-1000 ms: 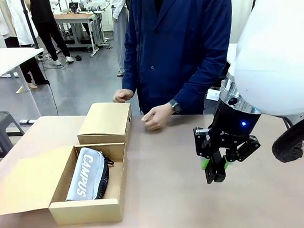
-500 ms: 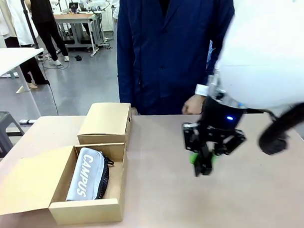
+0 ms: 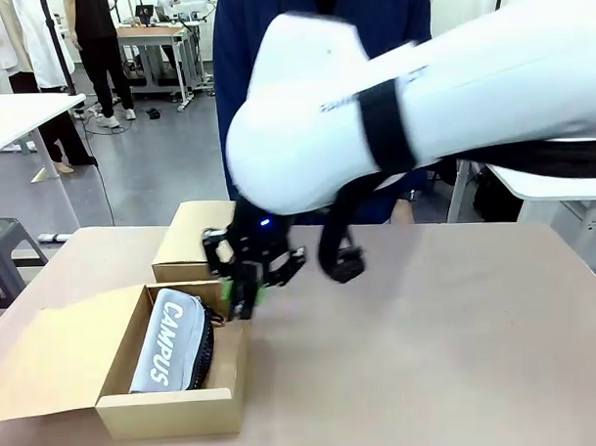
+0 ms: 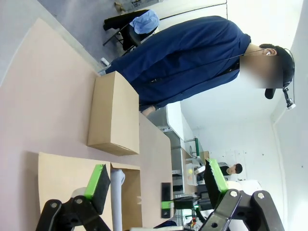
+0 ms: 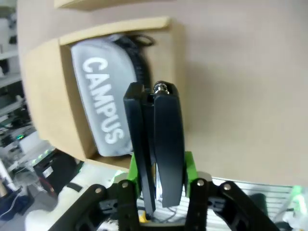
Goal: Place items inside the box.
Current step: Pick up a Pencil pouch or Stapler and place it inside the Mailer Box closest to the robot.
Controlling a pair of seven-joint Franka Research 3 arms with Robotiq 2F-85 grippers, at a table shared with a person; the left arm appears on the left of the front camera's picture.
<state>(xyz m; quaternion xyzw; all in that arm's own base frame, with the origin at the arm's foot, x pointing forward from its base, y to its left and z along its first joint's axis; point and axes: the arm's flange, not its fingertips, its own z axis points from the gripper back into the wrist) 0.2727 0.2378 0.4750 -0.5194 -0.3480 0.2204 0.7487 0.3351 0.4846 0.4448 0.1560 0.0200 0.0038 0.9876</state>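
Right gripper (image 3: pixel 247 303) clamps black stapler (image 5: pixel 166 139) above box (image 3: pixel 168 415) rim; CAMPUS pouch (image 3: pixel 170 340) inside

Got an open box (image 3: pixel 168 415) on the near-left of the table (image 3: pixel 430 355), flap (image 3: pixel 38 359) spread out to its left. Tucked inside, nearer the left wall: a zip pouch (image 3: pixel 170 340). Just behind it, a closed box (image 3: pixel 206 241). Over the open box's far right corner, the right gripper (image 3: pixel 247 291) with a stapler (image 5: pixel 163 125) clamped between its pads. Behind the table, a person (image 3: pixel 261 4).
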